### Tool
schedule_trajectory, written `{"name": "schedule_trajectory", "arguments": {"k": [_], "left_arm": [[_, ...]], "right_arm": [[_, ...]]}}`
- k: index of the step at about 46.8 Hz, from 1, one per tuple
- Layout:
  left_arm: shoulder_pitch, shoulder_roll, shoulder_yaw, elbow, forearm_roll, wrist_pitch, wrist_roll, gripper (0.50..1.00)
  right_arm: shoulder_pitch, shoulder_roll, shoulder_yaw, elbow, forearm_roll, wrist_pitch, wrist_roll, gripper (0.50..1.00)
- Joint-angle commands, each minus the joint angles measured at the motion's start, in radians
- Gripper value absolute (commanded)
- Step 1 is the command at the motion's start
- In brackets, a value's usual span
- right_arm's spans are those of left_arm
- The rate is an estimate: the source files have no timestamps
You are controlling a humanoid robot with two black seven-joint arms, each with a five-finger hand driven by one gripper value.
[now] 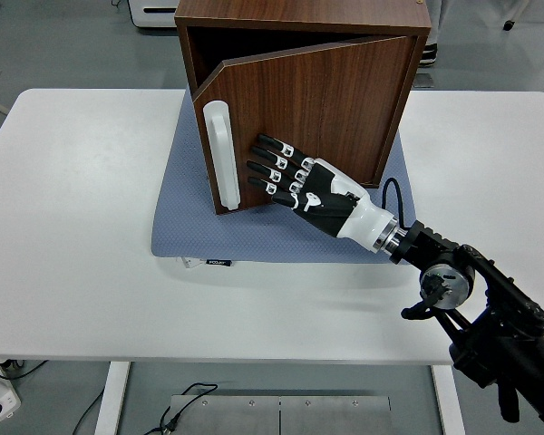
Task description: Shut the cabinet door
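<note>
right hand (295, 181): fingers extended flat, grasping nothing, pressed against cabinet door (317, 109) | door: ahead of hand, slightly ajar | white handle (221, 156): just left of fingertips | cabinet (299, 18): on blue mat (177, 227), white surface (82, 227)

I get a bright, evenly lit picture with soft light from overhead. The white table (82, 208) is pale but not washed out, with no hard glare. A soft shadow lies on the blue mat (186, 222) just left of the cabinet (344, 91), and the cabinet's open gap at the top is dark inside. The right hand (299, 186) is sharp, without motion blur. Focus holds from near edge to far floor.
</note>
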Motion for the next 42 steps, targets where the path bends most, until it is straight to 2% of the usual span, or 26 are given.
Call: {"name": "schedule_trajectory", "arguments": {"k": [1,19,32,42], "left_arm": [[0.000,0.000,0.000,0.000,0.000,0.000,0.000,1.000],[0.000,0.000,0.000,0.000,0.000,0.000,0.000,1.000],[0.000,0.000,0.000,0.000,0.000,0.000,0.000,1.000],[0.000,0.000,0.000,0.000,0.000,0.000,0.000,1.000]], "right_arm": [[0.011,0.000,-0.001,-0.011,0.000,-0.004,-0.001,1.000],[0.071,0.000,0.001,-0.078,0.008,-0.013,-0.001,1.000],[0.132,0.000,0.001,-0.112,0.060,-0.055,0.001,1.000],[0.143,0.000,0.001,-0.126,0.062,-0.064,0.001,1.000]]}}
